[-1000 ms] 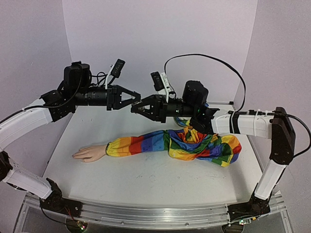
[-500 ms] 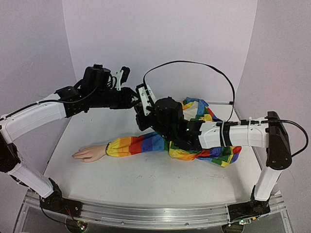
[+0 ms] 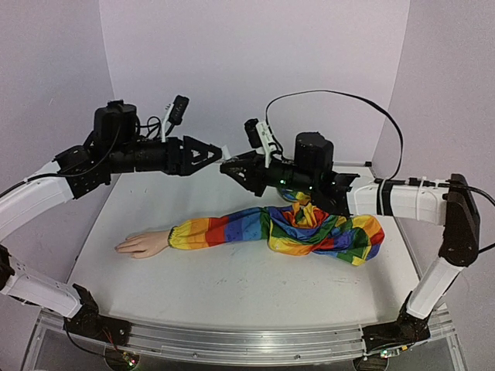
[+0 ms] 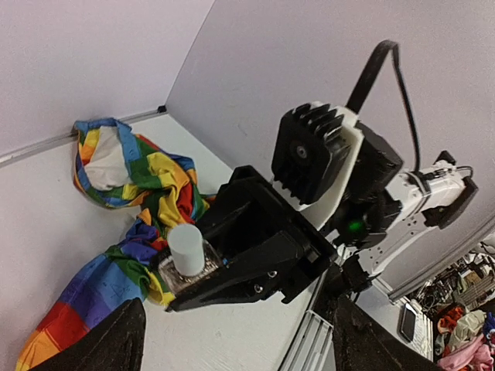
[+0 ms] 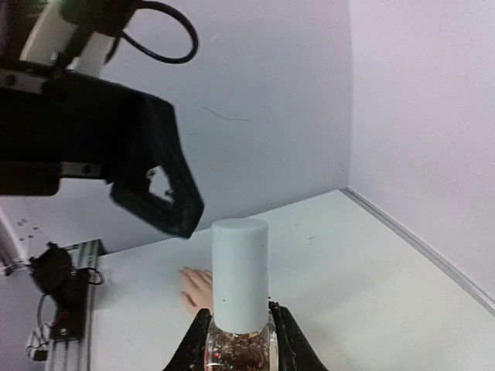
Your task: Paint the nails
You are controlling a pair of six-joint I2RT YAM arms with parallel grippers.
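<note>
My right gripper (image 3: 232, 166) is shut on a small clear glass bottle (image 5: 240, 352) with glittery contents and a pale cylindrical cap (image 5: 240, 274), held up in the air. The left gripper (image 3: 215, 152) stands open just left of the cap (image 4: 186, 249), its fingers wide on either side and not touching it. Below on the table lies the mannequin hand (image 3: 143, 244), at the end of a rainbow-striped sleeve (image 3: 232, 228). It also peeks out behind the cap in the right wrist view as the hand (image 5: 195, 287). The nails are too small to make out.
The sleeve's bunched rainbow cloth (image 3: 329, 230) lies at the table's right, under the right arm. White walls close in the table at the back and sides. A metal rail (image 3: 247, 344) runs along the near edge.
Half a second ago the left gripper was closed in against the bottle's cap, both arms swung toward each other. Now it has opened and drawn back left; the cap remains on the bottle.
</note>
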